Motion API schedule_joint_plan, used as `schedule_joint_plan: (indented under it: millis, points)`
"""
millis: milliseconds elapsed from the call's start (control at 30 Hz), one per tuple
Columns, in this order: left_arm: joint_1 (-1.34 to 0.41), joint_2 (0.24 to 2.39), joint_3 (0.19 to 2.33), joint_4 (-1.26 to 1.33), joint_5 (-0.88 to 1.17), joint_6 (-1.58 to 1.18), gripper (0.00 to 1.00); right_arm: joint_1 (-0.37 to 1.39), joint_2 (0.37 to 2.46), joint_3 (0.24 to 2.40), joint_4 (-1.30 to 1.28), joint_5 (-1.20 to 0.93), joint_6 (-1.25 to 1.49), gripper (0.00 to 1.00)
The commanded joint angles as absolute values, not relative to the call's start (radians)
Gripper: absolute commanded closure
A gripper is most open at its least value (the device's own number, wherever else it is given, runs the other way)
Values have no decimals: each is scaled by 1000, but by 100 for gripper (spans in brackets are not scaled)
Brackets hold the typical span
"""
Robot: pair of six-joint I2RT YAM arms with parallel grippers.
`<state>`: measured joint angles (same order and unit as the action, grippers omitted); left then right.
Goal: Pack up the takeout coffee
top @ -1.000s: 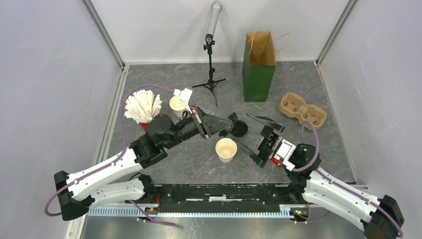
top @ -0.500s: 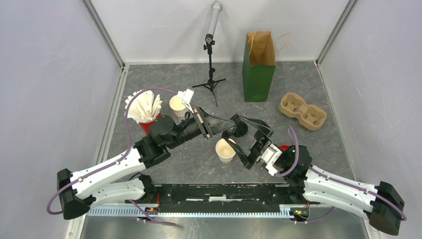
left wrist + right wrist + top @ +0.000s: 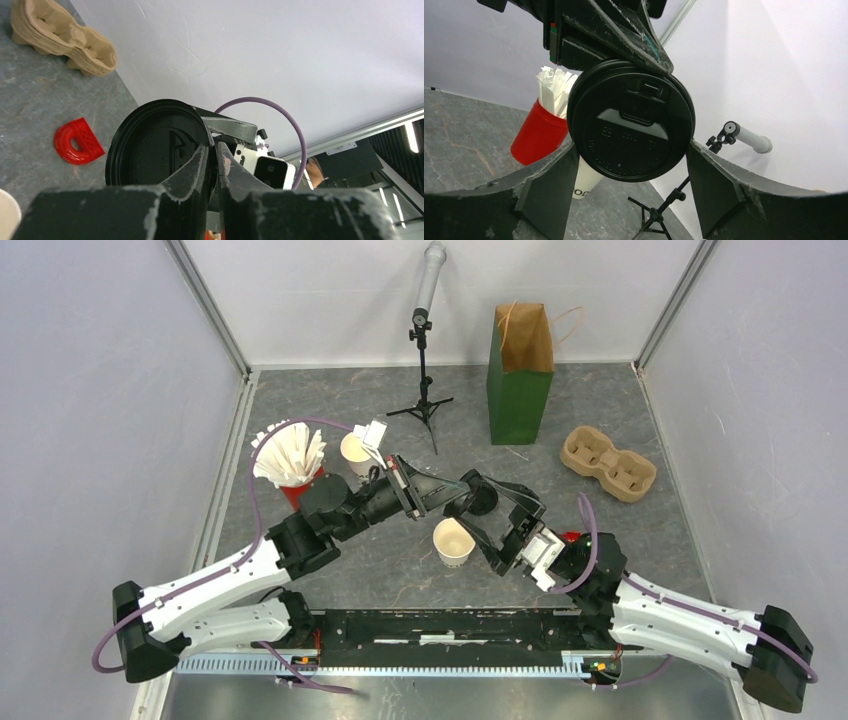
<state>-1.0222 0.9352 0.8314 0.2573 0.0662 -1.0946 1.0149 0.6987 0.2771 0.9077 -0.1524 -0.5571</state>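
Note:
The takeout coffee stands apart in two pieces. Its cream paper cup [image 3: 453,540] sits open on the table, without a lid. The round black lid [image 3: 483,500] hangs just behind and above the cup, held on edge. My left gripper [image 3: 462,490] is shut on the lid's rim [image 3: 155,145], its fingers [image 3: 200,165] pinching the edge. My right gripper [image 3: 472,503] is open, and its fingers [image 3: 549,185] stand on either side of the lid [image 3: 631,127], right by its rim. Whether they touch it I cannot tell.
A tall green paper bag [image 3: 520,375] stands open at the back. A brown cup carrier [image 3: 607,462] lies at the right. A red cup of white sticks [image 3: 290,462] and a second cream cup [image 3: 355,452] stand behind my left arm. A microphone tripod [image 3: 425,360] stands at the back.
My right arm has moved slightly left and down, so its fingers now straddle the lid, and they have narrowed a little. The left gripper has held the lid in place.

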Motion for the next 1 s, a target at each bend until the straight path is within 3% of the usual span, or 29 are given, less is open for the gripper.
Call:
schedule_joint_plan:
  millis: [0,133,233,400,667,967]
  points:
    - [-1017,887,841,236,4,-1008,78,1018,661,266,875,-109,-531,25]
    - [-1010,868,847,202,-27,-955,51,1018,640,264,806,-82,-489,29]
    - [-1001,853,892,70,-52,-837,26,1018,624,293,665,-11,-383,31]
    - [-978,866,1033,-316,-182,-643,9,1017,645,476,200,128,-131,32]
    - [-892,857,981,-447,-90,-616,4,1018,843,788,-398,141,137,31]
    - [-870,803,779,-315,24,-744,10,1021,960,939,-595,140,200,28]
